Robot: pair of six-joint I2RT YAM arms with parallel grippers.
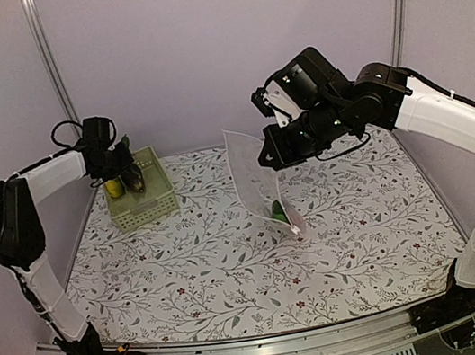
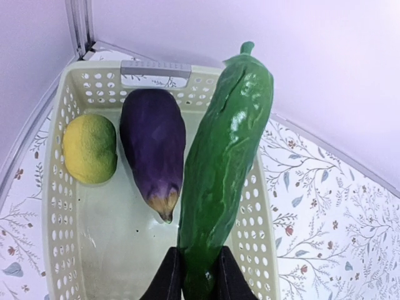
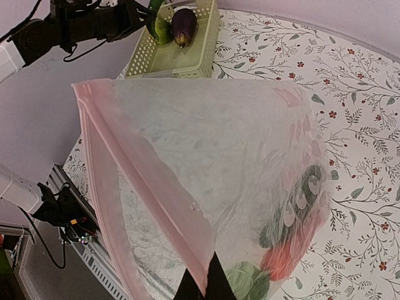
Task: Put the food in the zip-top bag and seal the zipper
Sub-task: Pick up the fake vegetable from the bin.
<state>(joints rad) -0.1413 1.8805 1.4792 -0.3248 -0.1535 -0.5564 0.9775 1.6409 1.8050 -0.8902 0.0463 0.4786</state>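
My left gripper (image 2: pixel 199 275) is shut on the lower end of a long green cucumber (image 2: pixel 225 162), held above the pale green basket (image 2: pixel 60 187); this gripper also shows in the top view (image 1: pixel 130 170). In the basket lie a dark purple eggplant (image 2: pixel 153 147) and a yellow-green lemon (image 2: pixel 89 149). My right gripper (image 3: pixel 203 286) is shut on the pink zipper strip (image 3: pixel 150 187) of the clear zip-top bag (image 3: pixel 237 156) and holds it up with its mouth gaping. Red and green food pieces (image 3: pixel 290 250) lie at the bag's bottom. The bag hangs mid-table in the top view (image 1: pixel 261 183).
The basket (image 1: pixel 157 207) stands at the table's back left, close to the left frame post (image 1: pixel 50 63). The floral tablecloth (image 1: pixel 236 278) covers the table. The metal front rail (image 1: pixel 276 353) runs along the near edge.
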